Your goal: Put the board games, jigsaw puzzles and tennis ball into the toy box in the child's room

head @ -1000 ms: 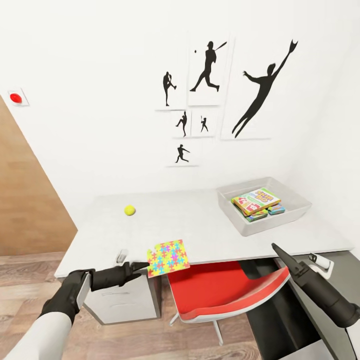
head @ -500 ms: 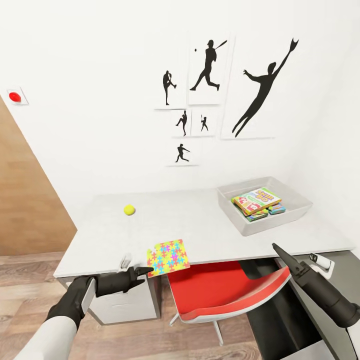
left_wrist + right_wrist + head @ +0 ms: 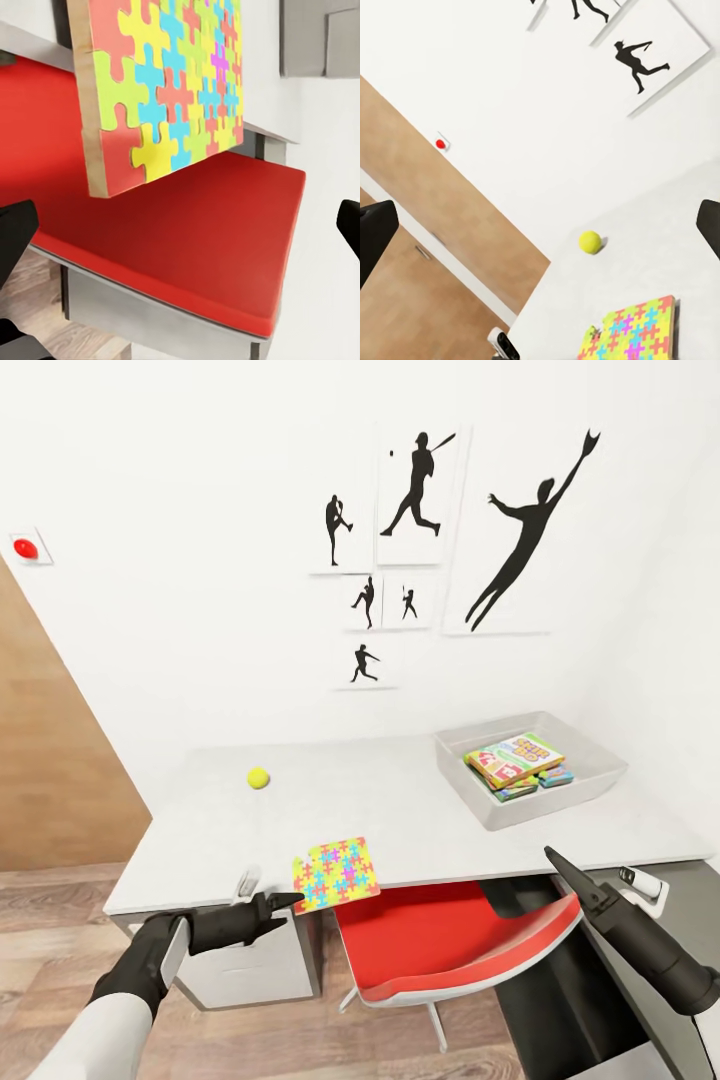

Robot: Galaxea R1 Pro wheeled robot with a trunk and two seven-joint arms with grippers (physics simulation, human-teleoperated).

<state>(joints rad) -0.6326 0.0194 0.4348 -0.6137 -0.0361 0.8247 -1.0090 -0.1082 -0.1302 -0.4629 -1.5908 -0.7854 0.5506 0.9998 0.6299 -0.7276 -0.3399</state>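
The jigsaw puzzle (image 3: 336,874) overhangs the worktop's (image 3: 420,815) near edge above the red chair (image 3: 450,945), offering a free rim to the left pincer (image 3: 285,903), whose tips stand spread and empty just beside it, while the right pincer (image 3: 553,857) waits, also parted.

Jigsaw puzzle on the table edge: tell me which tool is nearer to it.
Left. The left tool sits just short of the jigsaw puzzle at its overhanging corner, jaws open. The right tool hangs farther off, beyond the red chair.
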